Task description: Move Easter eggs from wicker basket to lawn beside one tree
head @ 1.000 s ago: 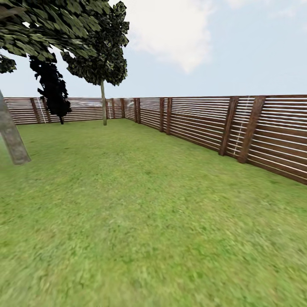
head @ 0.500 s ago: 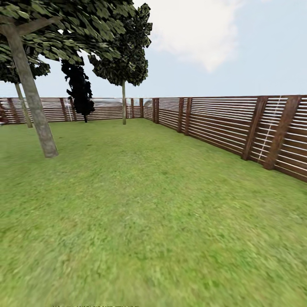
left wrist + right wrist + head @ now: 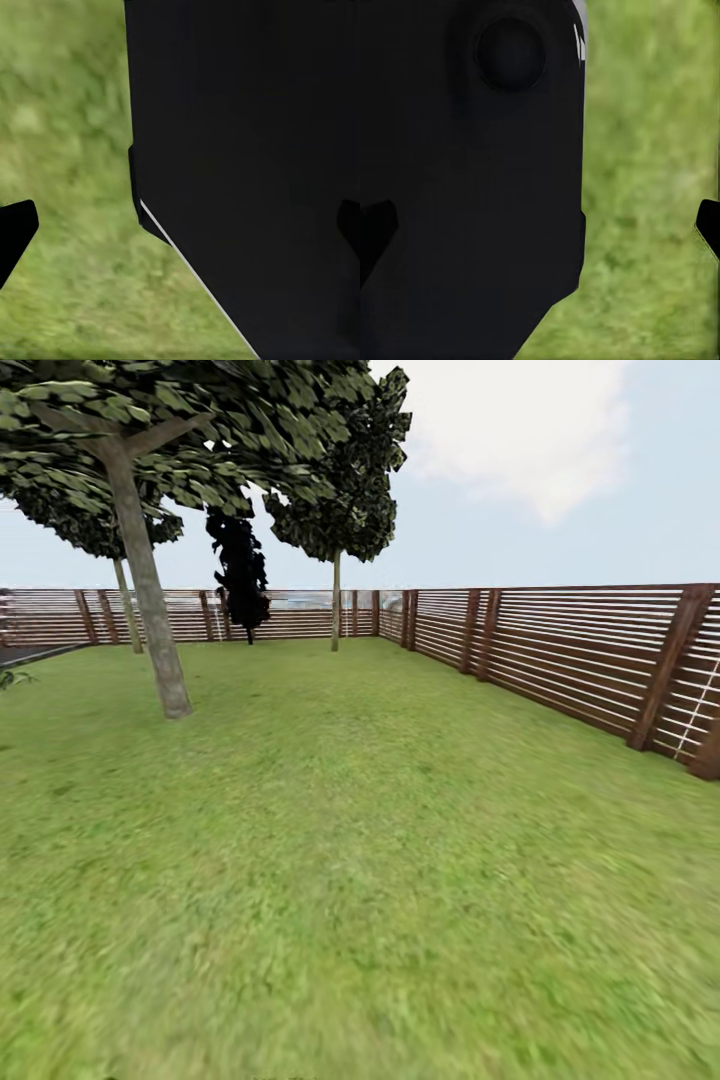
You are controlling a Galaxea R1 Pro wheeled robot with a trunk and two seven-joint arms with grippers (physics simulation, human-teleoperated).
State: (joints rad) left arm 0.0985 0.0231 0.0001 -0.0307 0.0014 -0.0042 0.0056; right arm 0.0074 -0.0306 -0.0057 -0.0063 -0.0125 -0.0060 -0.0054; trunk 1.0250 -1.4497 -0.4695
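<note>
Lawn (image 3: 380, 860) beneath upright tree (image 3: 145, 590)

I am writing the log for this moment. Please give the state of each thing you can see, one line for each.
nearest tree: upright, trunk leaning slightly, rooted in the lawn.
lawn: flat green grass.
fence: standing, slats unbroken.
left gripper: open, holding nothing, above grass.
right gripper: open, holding nothing, above grass.

A brown slatted wooden fence (image 3: 560, 660) runs along the right and across the far end of the yard, under a pale blue sky with a white cloud (image 3: 520, 430). A narrow black cypress (image 3: 240, 575) stands near the far fence. Grey paving (image 3: 25, 653) edges the far left.
</note>
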